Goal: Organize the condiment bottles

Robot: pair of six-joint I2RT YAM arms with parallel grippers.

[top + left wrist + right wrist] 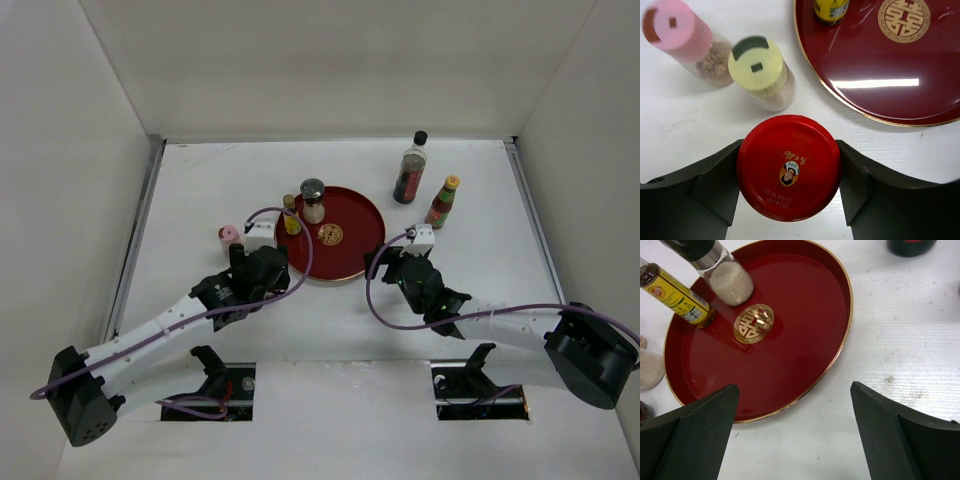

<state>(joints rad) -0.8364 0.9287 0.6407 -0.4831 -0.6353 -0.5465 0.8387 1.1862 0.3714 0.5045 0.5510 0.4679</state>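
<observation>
White table, red tray [837, 335] at centre: the left gripper [790, 155] jaws clamp the red-lidded jar [789, 170] just off the tray's eight o'clock rim, we judge to lift it in beside the shaker [730, 282] and yellow-labelled bottle [677, 295]; the right gripper [795, 432] hovers at four o'clock, jaws spread, empty.

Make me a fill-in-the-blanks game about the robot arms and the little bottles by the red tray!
1. The left gripper clamps the jar whose lid is ___.
2. The red tray holds exactly ___ bottles.
3. The right gripper is ___ and holds nothing.
4. The shaker beside the cream-capped shaker has a ___ cap.
Missing words: red; two; open; pink.
</observation>
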